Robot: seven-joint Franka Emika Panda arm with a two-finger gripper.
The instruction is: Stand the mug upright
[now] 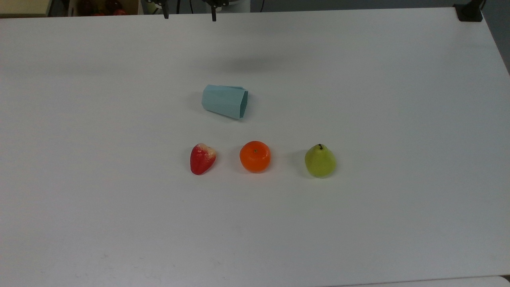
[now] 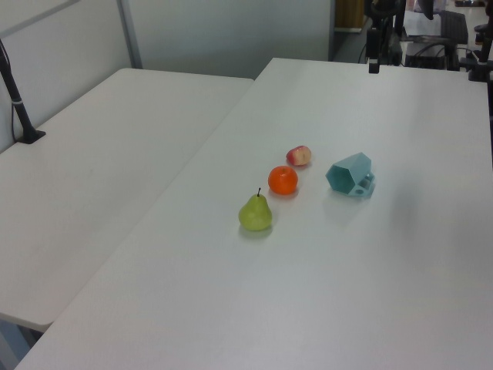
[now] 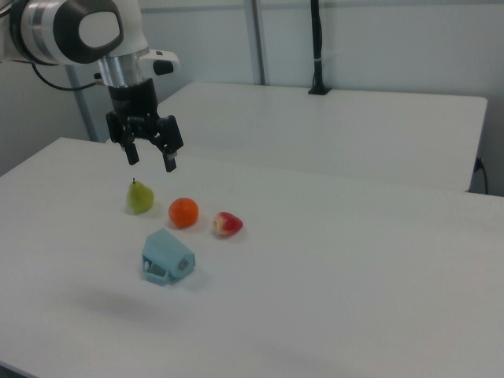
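On the table, top view left to right: strawberry, mug lying on its side behind orange, then pear. Gripper high above, fingers spread wide, empty. Approach stage; next, descend and grasp mug to tip it.

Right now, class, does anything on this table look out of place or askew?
Yes: the mug lies tipped on its side behind the row of strawberry, orange and pear, its mouth toward the top view's right. The open gripper hangs above the table, touching nothing.

Mug on its side, table
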